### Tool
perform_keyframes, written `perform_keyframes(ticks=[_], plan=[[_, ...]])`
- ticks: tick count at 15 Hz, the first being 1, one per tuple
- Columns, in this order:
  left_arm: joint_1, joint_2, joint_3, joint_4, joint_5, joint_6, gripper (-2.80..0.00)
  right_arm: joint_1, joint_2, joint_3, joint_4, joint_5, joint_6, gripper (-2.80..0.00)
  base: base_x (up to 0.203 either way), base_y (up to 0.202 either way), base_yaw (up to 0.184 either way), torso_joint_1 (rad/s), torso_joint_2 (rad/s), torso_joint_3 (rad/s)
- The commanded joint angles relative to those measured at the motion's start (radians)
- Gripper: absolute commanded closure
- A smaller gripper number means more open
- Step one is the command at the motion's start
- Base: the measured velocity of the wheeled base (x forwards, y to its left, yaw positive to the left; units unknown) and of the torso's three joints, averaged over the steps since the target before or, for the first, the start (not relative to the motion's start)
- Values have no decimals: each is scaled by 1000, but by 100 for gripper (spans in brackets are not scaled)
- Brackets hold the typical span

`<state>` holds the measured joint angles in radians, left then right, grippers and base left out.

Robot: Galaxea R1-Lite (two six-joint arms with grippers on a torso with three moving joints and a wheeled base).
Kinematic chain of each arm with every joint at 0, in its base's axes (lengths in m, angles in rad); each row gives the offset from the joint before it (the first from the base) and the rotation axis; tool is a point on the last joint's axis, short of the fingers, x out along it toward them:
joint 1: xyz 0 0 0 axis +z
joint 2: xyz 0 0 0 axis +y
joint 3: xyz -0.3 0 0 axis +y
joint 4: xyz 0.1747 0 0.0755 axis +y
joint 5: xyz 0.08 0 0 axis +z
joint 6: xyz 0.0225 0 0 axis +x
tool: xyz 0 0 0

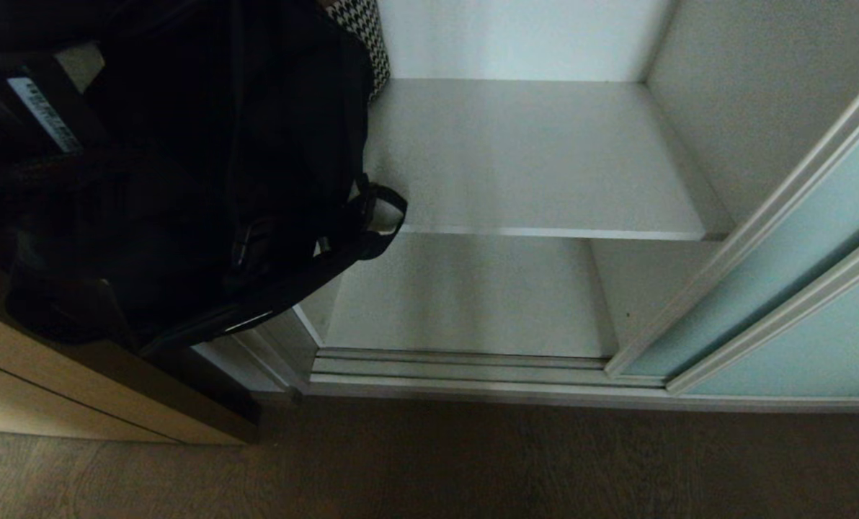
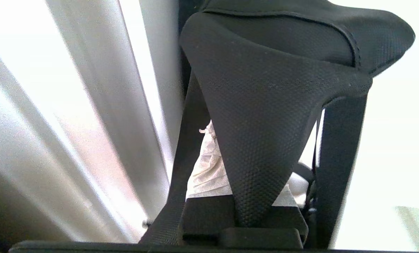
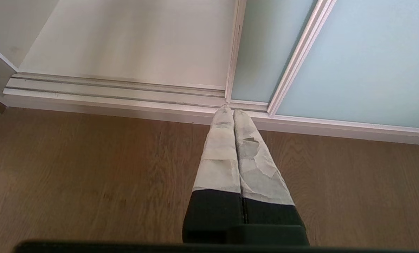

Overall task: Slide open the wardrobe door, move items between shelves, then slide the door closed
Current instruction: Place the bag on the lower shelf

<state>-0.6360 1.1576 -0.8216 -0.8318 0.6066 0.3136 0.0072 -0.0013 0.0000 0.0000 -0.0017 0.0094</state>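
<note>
The black strappy bundle (image 1: 206, 180) hangs in the air at the left, in front of the open wardrobe. Its buckled straps dangle past the front edge of the upper shelf (image 1: 530, 158). My left gripper (image 2: 244, 196) is shut on the bundle's padded strap (image 2: 265, 123), which passes between the taped fingers (image 2: 207, 168). In the head view that gripper shows in front of the bundle. A houndstooth piece (image 1: 365, 29) shows behind the bundle at the top. The lower shelf (image 1: 465, 295) is bare. The sliding wardrobe door (image 1: 797, 245) stands slid to the right. My right gripper (image 3: 233, 112) is shut and empty above the floor.
A light tan wooden cabinet front (image 1: 76, 382) stands at the left beneath the bundle. The ribbed silver floor track (image 1: 458, 364) runs along the wardrobe's foot, with brown wooden floor (image 1: 473, 468) before it. Aqua door panels (image 3: 353, 59) lie beyond the right gripper.
</note>
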Motion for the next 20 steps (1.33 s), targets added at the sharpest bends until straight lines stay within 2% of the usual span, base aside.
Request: perform_keyframes(ticks=[1, 4, 7, 11, 13, 15, 18, 20], plan=[[8, -76, 12, 82, 5, 1, 0, 0, -2, 0, 0, 0, 0, 0, 0, 0, 0, 0, 0, 0], [57, -119, 34, 167, 6, 3, 0, 0, -2, 0, 0, -1, 0, 0, 0, 0, 0, 0, 0, 0], [176, -153, 80, 180, 4, 2, 0, 0, -2, 0, 0, 0, 0, 0, 0, 0, 0, 0, 0, 0], [281, -216, 201, 181, 5, 1, 0, 0, -2, 0, 0, 0, 0, 0, 0, 0, 0, 0, 0, 0], [314, -255, 268, 182, 4, 2, 0, 0, -2, 0, 0, 0, 0, 0, 0, 0, 0, 0, 0, 0], [352, -258, 280, 182, 2, 1, 0, 0, -2, 0, 0, 0, 0, 0, 0, 0, 0, 0, 0, 0], [360, -230, 268, 178, -6, -2, 0, 0, -2, 0, 0, 0, 0, 0, 0, 0, 0, 0, 0, 0], [358, -217, 257, 179, -9, -28, 0, 0, -2, 0, 0, 0, 0, 0, 0, 0, 0, 0, 0, 0]])
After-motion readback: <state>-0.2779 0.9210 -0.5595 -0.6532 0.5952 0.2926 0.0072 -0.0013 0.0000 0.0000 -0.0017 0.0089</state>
